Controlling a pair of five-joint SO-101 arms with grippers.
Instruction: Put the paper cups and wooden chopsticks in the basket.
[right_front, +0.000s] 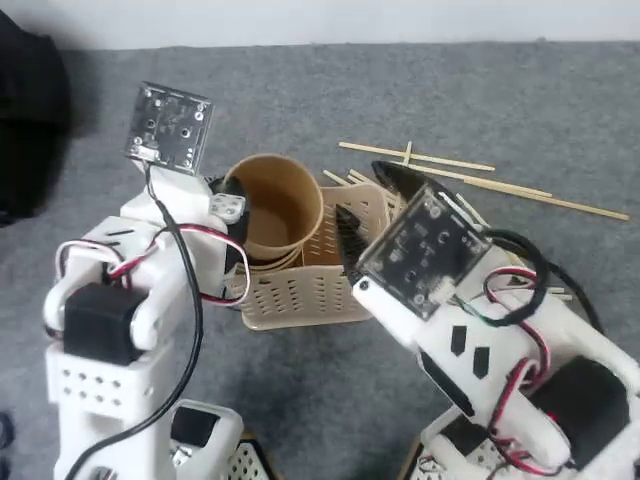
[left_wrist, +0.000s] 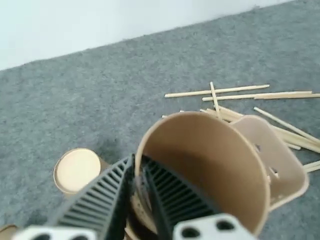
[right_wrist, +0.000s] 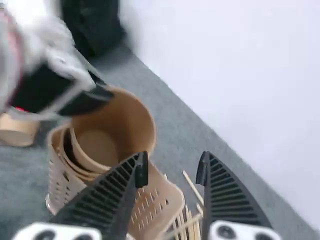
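My left gripper (right_front: 232, 205) (left_wrist: 139, 167) is shut on the rim of a brown paper cup (right_front: 280, 205) (left_wrist: 210, 160) (right_wrist: 117, 125). It holds the cup upright over the left end of the beige slotted basket (right_front: 300, 290) (left_wrist: 282, 165) (right_wrist: 152, 207), where other cups are nested. My right gripper (right_front: 360, 190) (right_wrist: 170, 172) hangs open above the basket's right part, with nothing between its fingers. Several wooden chopsticks (right_front: 470, 175) (left_wrist: 235, 92) (right_wrist: 187, 222) lie scattered on the grey carpet beyond and to the right of the basket.
Another paper cup (left_wrist: 75, 170) (right_wrist: 17, 132) lies on the carpet to the left of the basket. A black bag (right_front: 25, 110) sits at the far left. A white wall (left_wrist: 100, 20) borders the carpet at the back.
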